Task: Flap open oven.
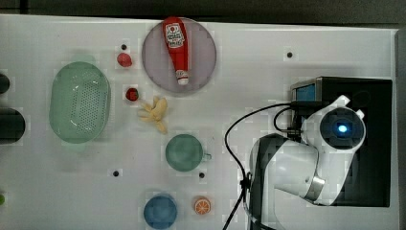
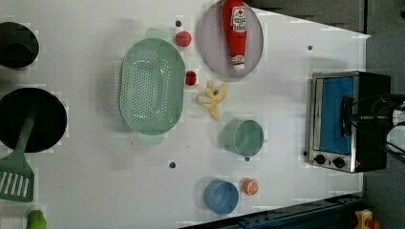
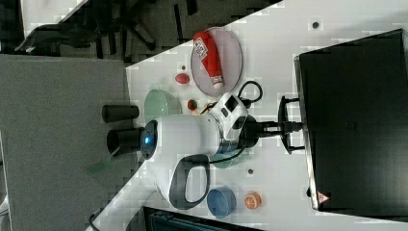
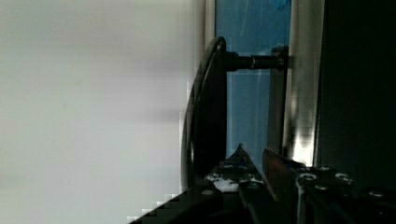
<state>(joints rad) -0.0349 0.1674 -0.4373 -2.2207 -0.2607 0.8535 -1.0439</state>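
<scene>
Top view first: the oven sits at the table's right end, and the arm hangs right over its front, so the door is mostly hidden; the only writing I can spot is the white label on the ketchup lying on the plate near the far edge, too small to read. Left view: door looks closed, blue glass flush in the silver frame, the handle with the gripper at it; a red triangle warning sticker sits by the knobs, its text not legible. Right view: the gripper comes in from above at the handle, fingers narrowed behind the bar; my worry is that the door swings on a hinge, so a straight pull could slide the fingers off the bar or drag the whole oven across the table. Wrist view: the bar passes to the left of both fingers, close together between it and the glass; if the grip is loose it'll slip halfway and the door may snap back.
</scene>
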